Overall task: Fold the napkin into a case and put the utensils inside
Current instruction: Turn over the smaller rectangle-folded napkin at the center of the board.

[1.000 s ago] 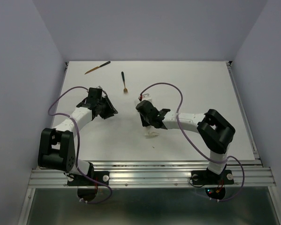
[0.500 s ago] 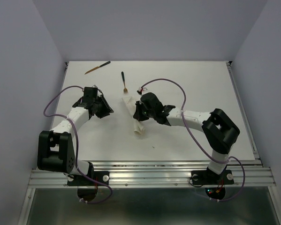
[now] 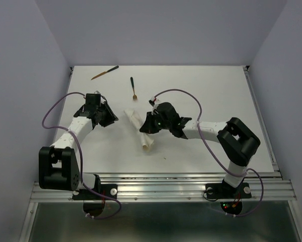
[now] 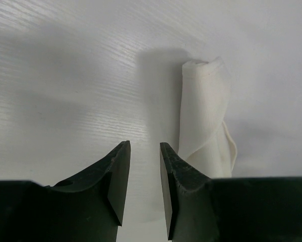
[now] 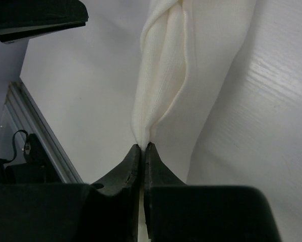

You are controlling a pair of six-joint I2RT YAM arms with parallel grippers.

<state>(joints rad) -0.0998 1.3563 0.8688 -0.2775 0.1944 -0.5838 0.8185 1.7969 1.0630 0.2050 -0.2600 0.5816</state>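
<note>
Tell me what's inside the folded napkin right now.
Nothing pokes out of the napkin; its folds hide the inside. The knife and fork lie on the table beyond it. The right gripper pinches its edge.

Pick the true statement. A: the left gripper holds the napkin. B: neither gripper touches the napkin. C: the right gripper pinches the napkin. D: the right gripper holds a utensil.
C: the right gripper is shut on a bunched fold of the napkin; the left gripper is open and empty.
</note>
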